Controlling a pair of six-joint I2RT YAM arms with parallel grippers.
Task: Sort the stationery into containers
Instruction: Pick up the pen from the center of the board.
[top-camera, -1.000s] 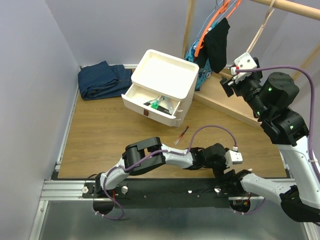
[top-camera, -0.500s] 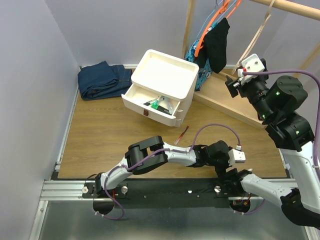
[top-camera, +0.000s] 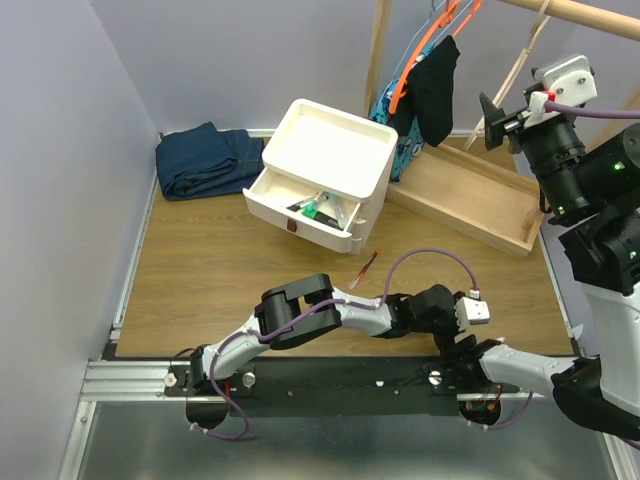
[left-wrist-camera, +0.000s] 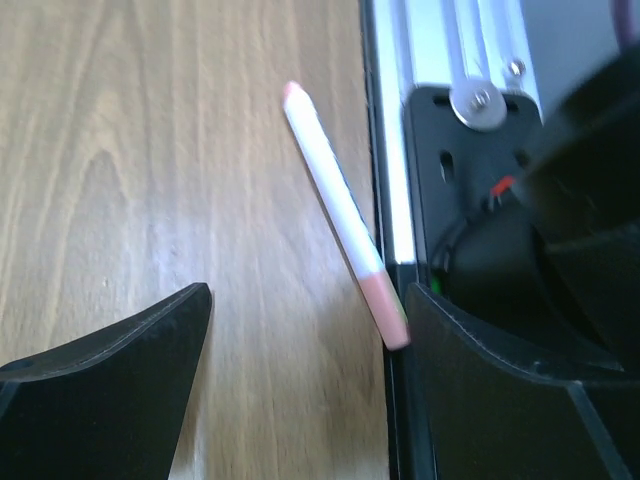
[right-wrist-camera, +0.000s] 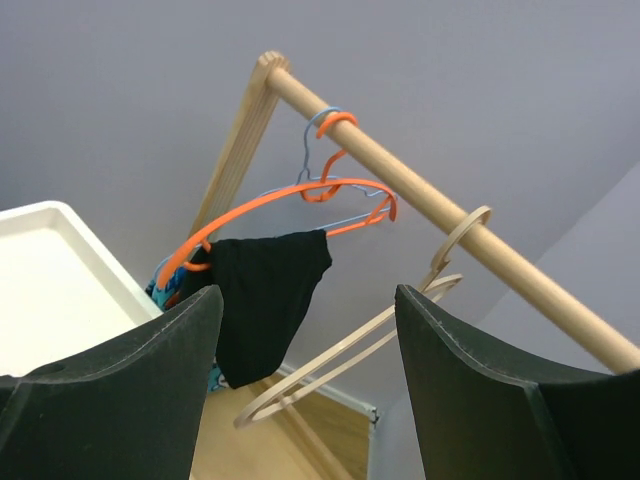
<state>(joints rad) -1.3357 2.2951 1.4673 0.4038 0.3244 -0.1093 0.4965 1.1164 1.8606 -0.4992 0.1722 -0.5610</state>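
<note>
A white marker with a pink cap (left-wrist-camera: 340, 215) lies on the wooden table (top-camera: 220, 280) right at its near edge, slanted, with its capped end touching the metal rail (left-wrist-camera: 395, 150) that runs along the front. The left gripper (left-wrist-camera: 300, 390) hangs just over it with its dark fingers (left-wrist-camera: 120, 360) spread wide, one on each side of the marker's lower end, and nothing is held between them. From above, that arm reaches low and to the right, across to the foot of the other arm.

Further out, a red pen (top-camera: 364, 269) lies on the bare wood between the left arm and the white drawer unit (top-camera: 320, 170). The unit's top drawer (top-camera: 305, 215) is pulled out, and a few items lie inside, one with green on it; they are too small for me to name with any confidence. The tray-like top of the unit holds nothing I can see.

The right gripper (top-camera: 500, 108) is raised high at the far right, well away from the table, jaws parted and empty, pointing toward a wooden clothes rail (right-wrist-camera: 440, 215) with an orange hanger (right-wrist-camera: 290, 205) carrying a black garment (right-wrist-camera: 265, 295). A long wooden tray (top-camera: 470, 195) sits beside the drawers, and folded jeans (top-camera: 205, 160) lie in the far left corner.
</note>
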